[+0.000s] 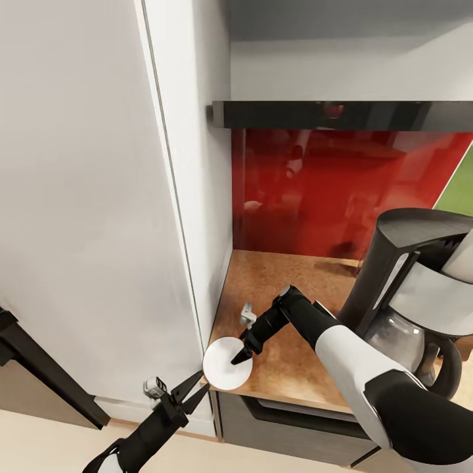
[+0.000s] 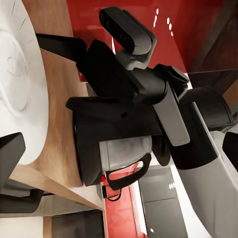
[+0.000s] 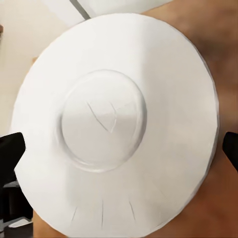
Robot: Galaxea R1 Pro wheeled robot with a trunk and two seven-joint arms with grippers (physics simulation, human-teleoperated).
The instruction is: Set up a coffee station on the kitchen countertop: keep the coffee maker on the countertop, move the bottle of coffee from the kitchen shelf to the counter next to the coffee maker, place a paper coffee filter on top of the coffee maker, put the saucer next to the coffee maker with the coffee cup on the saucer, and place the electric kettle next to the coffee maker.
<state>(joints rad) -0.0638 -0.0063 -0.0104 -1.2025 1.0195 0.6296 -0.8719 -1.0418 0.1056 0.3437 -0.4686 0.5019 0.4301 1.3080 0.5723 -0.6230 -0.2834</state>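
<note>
Head view recorded, nearest the camera, the left gripper (image 1: 195, 387) hanging below the counter's front edge with its jaws spread and nothing between them. Just beyond it the saucer (image 1: 223, 365) lay flat at the front left corner of the kitchen countertop (image 1: 276, 295), its rim slightly overhanging the edge. The right gripper (image 1: 238, 359) pointed down onto the saucer's right side; whether its jaws were parted could not be told from this view. Right wrist view supplied that detail: the saucer (image 3: 116, 124) lay centred beneath the camera, with a dark fingertip (image 3: 10, 153) at each side of its rim, so the jaws stood spread wide and held nothing. Further right on the countertop stood the coffee maker (image 1: 410, 289), and left wrist view showed it (image 2: 124, 134) from the side. Behind were the red backsplash (image 1: 341, 190) and the kitchen shelf (image 1: 341, 115).
</note>
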